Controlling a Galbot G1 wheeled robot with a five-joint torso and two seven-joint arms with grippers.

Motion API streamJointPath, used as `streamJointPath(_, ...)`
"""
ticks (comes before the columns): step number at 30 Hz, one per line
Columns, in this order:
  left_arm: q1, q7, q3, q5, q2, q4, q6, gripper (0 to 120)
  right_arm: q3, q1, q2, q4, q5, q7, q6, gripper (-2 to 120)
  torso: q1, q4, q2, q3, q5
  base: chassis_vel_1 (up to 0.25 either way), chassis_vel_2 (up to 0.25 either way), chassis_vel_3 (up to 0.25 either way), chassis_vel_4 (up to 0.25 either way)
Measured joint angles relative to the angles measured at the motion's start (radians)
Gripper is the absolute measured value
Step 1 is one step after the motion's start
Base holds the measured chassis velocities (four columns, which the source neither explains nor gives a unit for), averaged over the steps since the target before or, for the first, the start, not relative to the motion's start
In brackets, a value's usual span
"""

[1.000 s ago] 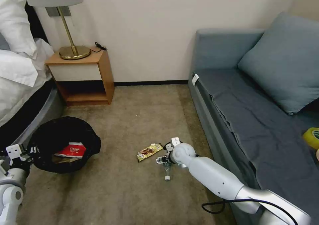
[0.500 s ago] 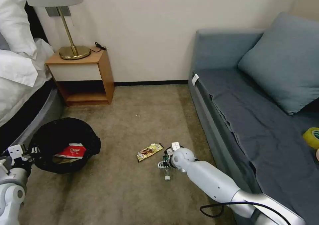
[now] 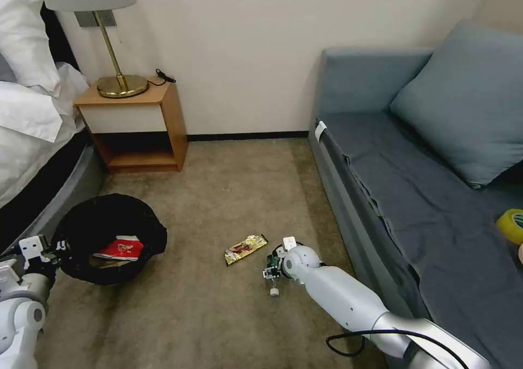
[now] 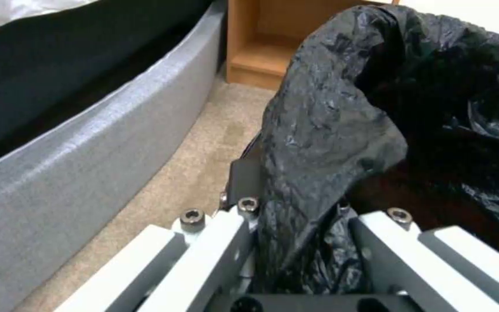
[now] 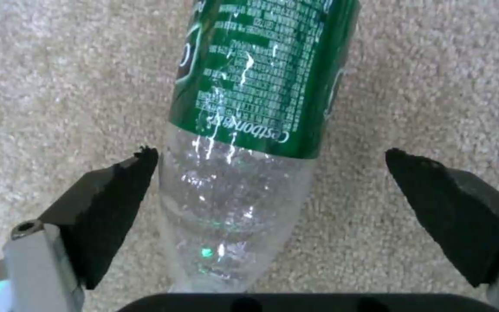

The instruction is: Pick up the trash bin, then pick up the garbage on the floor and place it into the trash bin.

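Head view: the right end effector (image 3: 271, 266) is down at the carpet floor (image 3: 218, 194), near the sofa (image 3: 414, 194), over the small clear bottle (image 3: 274, 282) with a green label. In the right wrist view the bottle (image 5: 249, 143) lies on the carpet between the two black pads (image 5: 117, 203), which stand spread wide; one pad is just beside the bottle's clear part, the other is well apart from it, so nothing is gripped. The gold-brown snack wrapper (image 3: 245, 248) lies on the floor just beside that end effector, toward the bin.

The left end effector (image 3: 52, 247) is at the near rim of the trash bin (image 3: 109, 216), which is beside the bed (image 3: 32, 156). In the left wrist view its fingers (image 4: 244, 182) are closed on the black liner bag (image 4: 342, 130) at the bin's edge. A red-and-white packet (image 3: 121, 247) lies inside the bin.
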Motion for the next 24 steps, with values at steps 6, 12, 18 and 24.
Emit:
streamJointPath(6,-0.005,0.0,0.016,0.006,0.001,0.0,0.0,4,0.003,-0.004,0.0,-0.008,-0.014,-0.015,0.011,79,0.0,0.0,0.0,0.0,0.0,0.0,0.0,0.0,0.0)
streamJointPath(12,-0.011,0.0,0.028,0.01,0.004,-0.002,0.0,4,0.006,-0.014,0.001,-0.011,-0.033,-0.031,0.028,51,0.0,0.0,0.0,0.0,0.0001,0.0,0.0,0.0,0.0)
streamJointPath(18,-0.013,0.0,0.03,0.012,0.003,-0.005,0.002,4,0.007,-0.016,0.002,-0.01,-0.035,-0.033,0.033,36,0.0,0.0,0.0,0.0,0.0,0.0,0.0,0.0,0.0)
streamJointPath(24,-0.008,-0.001,0.032,0.016,-0.005,-0.014,0.003,4,0.009,-0.018,-0.002,0.002,-0.038,-0.031,0.038,24,0.0,0.0001,0.0,0.0,0.0001,0.0,0.0,0.0,0.0)
